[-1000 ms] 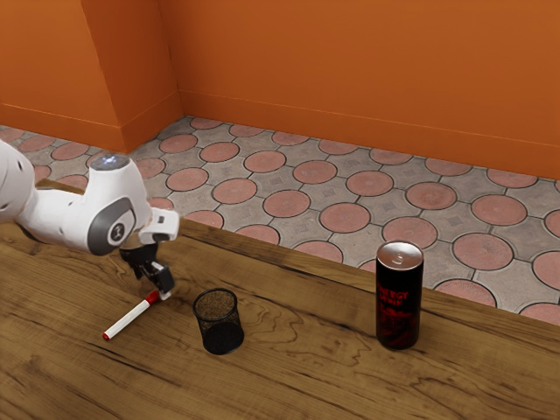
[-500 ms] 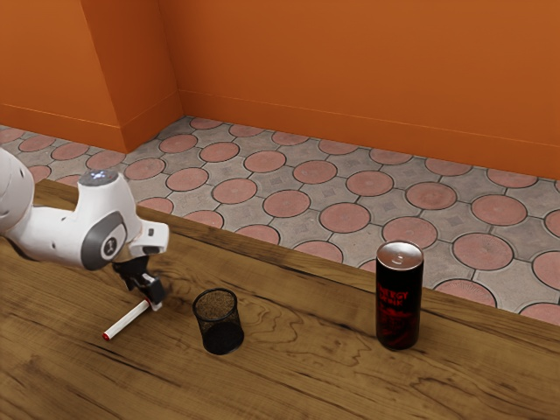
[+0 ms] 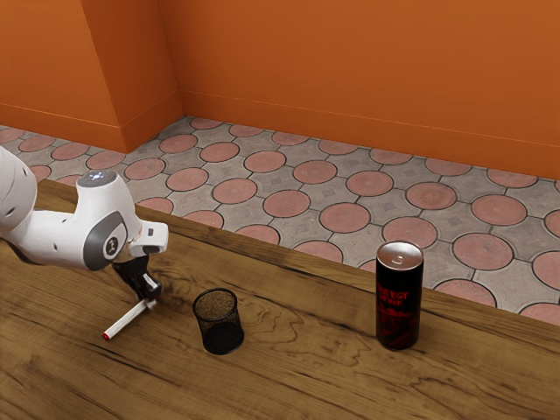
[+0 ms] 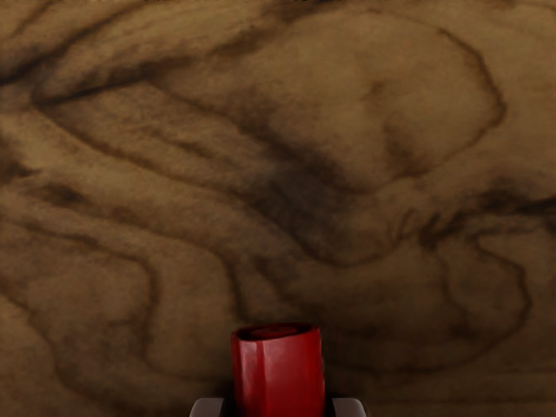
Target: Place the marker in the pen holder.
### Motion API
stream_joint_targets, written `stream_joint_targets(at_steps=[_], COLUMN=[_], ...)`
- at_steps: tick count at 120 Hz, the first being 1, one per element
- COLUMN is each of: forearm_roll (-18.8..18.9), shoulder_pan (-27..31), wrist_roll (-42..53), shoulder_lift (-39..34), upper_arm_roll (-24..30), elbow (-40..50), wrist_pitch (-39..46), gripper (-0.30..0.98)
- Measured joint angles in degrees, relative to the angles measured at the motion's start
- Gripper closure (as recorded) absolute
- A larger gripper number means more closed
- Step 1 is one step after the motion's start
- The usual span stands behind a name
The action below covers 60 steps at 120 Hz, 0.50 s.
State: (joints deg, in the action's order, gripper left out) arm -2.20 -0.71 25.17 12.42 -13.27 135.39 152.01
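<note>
Gripper (image 3: pixel 152 303): drawn in to about the marker's width, a finger against each side of the red cap (image 4: pixel 278 373); looks like a grip. Half a second ago the fingers stood wider around that end; hand has barely moved since, so the change is the closing. Means reaching is probably done and lifting comes next.

Marker (image 3: pixel 125 320) lies on the table, same spot as before, no lift visible. Pen holder (image 3: pixel 219 324) stands upright just beside, toward the exterior view's right, marker not in it. Likely next: raise, tip upright, carry over the rim. Grip is near one end, so the barrel could swing or clip the rim.

Materials: marker a slim white cylinder, smooth, red ends; holder dark mesh, round, open-topped; can (image 3: pixel 399 302) tall, black with red lettering, silvery lid, well apart; table (image 3: pixel 289 376) brown wood, swirling dark grain.
</note>
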Motion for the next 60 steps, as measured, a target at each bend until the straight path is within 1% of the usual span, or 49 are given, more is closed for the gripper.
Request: stream_joint_targets(at_steps=[11, 23, 38, 60], forearm_roll=[0.0, 0.2, 0.5, 1.0], shoulder_pan=[0.0, 0.0, -0.1, -1.3], wrist_roll=[0.1, -0.1, -0.5, -1.4], shoulder_lift=[0.0, 0.0, -1.3, -6.7], upper_arm_roll=[0.0, -0.1, 0.0, 0.4], elbow=[0.0, 0.0, -0.3, -2.0], wrist_pitch=[0.0, 0.2, 0.4, 0.4], gripper=[0.68, 0.73, 0.77, 0.79])
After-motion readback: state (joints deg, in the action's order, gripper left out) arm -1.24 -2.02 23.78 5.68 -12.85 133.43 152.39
